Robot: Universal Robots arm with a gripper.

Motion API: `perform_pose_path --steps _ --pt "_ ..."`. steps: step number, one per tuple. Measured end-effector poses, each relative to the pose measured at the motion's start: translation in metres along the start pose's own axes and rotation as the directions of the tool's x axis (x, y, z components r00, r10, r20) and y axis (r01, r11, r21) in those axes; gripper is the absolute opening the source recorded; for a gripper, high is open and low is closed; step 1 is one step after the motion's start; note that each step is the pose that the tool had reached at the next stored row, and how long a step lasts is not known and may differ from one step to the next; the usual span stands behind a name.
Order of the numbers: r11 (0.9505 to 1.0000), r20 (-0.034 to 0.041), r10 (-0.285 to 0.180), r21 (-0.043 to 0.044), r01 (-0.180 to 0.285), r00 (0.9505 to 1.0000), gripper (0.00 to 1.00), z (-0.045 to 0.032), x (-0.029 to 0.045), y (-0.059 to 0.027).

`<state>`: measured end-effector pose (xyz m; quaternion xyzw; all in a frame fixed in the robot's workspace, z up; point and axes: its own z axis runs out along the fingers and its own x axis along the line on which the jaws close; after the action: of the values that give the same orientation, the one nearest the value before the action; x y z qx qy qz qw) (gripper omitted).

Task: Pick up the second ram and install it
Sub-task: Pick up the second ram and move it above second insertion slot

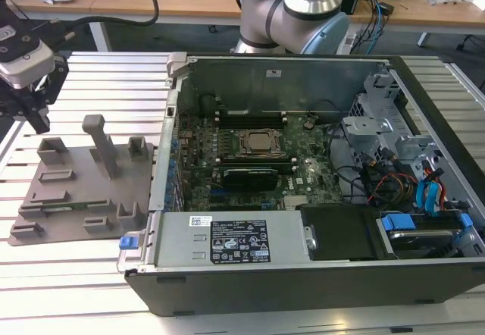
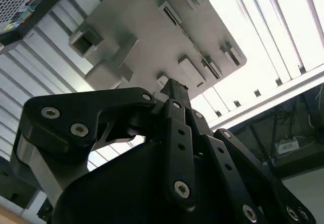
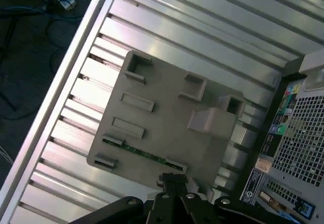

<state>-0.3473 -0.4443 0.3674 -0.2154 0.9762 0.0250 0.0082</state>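
Note:
The second ram (image 1: 70, 208) is a thin green stick lying in a slot of the grey holder plate (image 1: 83, 172), near the plate's front edge in the exterior view. In the first wrist view the ram (image 3: 143, 155) lies along the plate's (image 3: 167, 112) edge nearest my fingers. My gripper (image 1: 39, 125) hangs above the plate's far left corner, apart from the ram. Its fingers (image 3: 174, 183) are pressed together with nothing between them. The second wrist view shows the gripper (image 2: 174, 88) against the plate (image 2: 136, 21) behind it.
An open computer case (image 1: 303, 267) stands to the exterior view's right of the plate. Its motherboard carries the square processor socket (image 1: 261, 142) with memory slots (image 1: 250, 113) behind it. Cables and a drive bay (image 1: 413, 198) fill the case's right side. Everything rests on a ribbed aluminium table (image 1: 68, 274).

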Motion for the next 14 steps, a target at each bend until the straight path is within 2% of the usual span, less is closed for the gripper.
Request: perform_pose_path --steps 5,7,9,13,14 --pt "0.9976 -0.003 -0.07 -0.002 0.07 0.9976 0.1 0.0 0.0 0.0" --pt "0.9943 -0.0047 -0.107 -0.0031 0.107 0.9943 0.1 0.0 0.0 0.0" --pt "0.9889 -0.0064 -0.148 -0.0045 0.148 0.9889 0.1 0.0 0.0 0.0" --pt "0.9819 -0.0081 -0.19 -0.0059 0.189 0.9818 0.1 0.0 0.0 0.0" --pt "0.9764 -0.0091 -0.216 -0.0069 0.216 0.9763 0.1 0.0 0.0 0.0"
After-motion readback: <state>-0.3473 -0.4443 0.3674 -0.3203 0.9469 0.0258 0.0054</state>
